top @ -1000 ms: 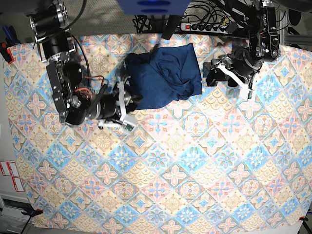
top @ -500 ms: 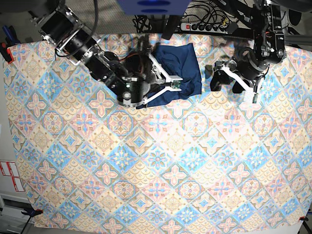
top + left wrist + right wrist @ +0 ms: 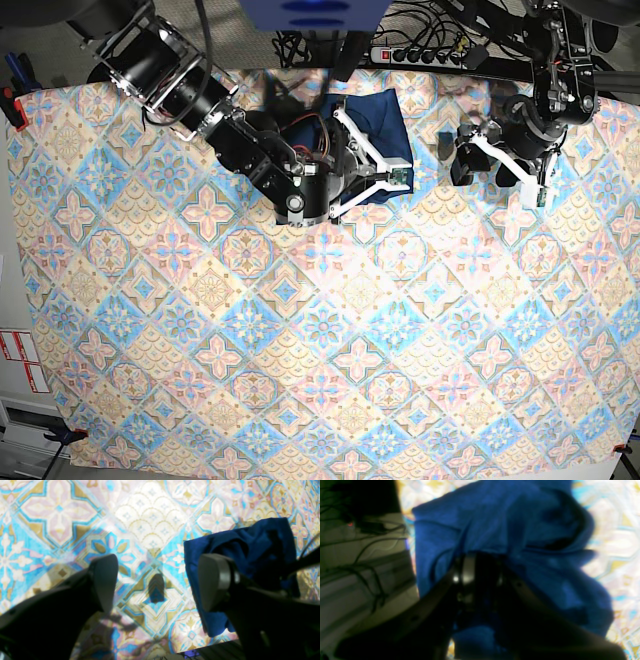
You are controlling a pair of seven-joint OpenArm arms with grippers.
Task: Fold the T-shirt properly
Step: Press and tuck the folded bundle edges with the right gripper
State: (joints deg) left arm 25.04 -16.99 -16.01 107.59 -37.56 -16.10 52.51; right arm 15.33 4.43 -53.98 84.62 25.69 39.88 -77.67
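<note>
The dark navy T-shirt [image 3: 386,115] lies bunched at the back middle of the patterned table. My right arm reaches across it from the left and hides its left part. My right gripper [image 3: 398,178] is shut at the shirt's right side. In the blurred right wrist view its jaws [image 3: 477,565] meet above the blue fabric [image 3: 520,517]. My left gripper [image 3: 485,165] is open and empty, just right of the shirt. In the left wrist view it [image 3: 160,582] hovers over bare cloth with the shirt's edge [image 3: 240,542] behind its right finger [image 3: 215,580].
The patterned tablecloth [image 3: 320,330] covers the table. A power strip with tangled cables [image 3: 430,52] runs along the back edge behind the shirt. A blue mount [image 3: 315,12] hangs over the back middle. A red clamp [image 3: 10,100] sits at the left edge.
My right arm has swung from the shirt's left edge up and across to its right side, carrying no fabric. The shirt is as wide as before. My left gripper has drawn slightly right.
</note>
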